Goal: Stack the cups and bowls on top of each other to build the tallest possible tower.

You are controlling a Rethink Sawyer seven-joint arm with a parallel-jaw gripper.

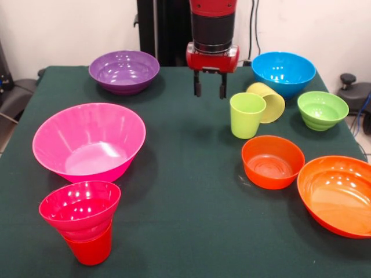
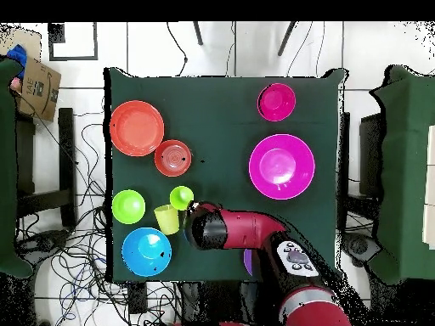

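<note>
Two fingers of the gripper (image 1: 210, 90) hang apart, holding nothing, above bare green cloth beside the lime cup (image 1: 246, 114). Front view: wide free cloth mid-table; tower (image 1: 81, 219), a glossy magenta bowl seated in the red cup, stands near the front edge beside the pink bowl (image 1: 88, 141). Yellow cup (image 1: 268, 101) lies tipped. Overhead: arm (image 2: 242, 231) covers the purple bowl; big orange bowl (image 2: 136, 128) sits by the table (image 2: 221, 110) edge.
</note>
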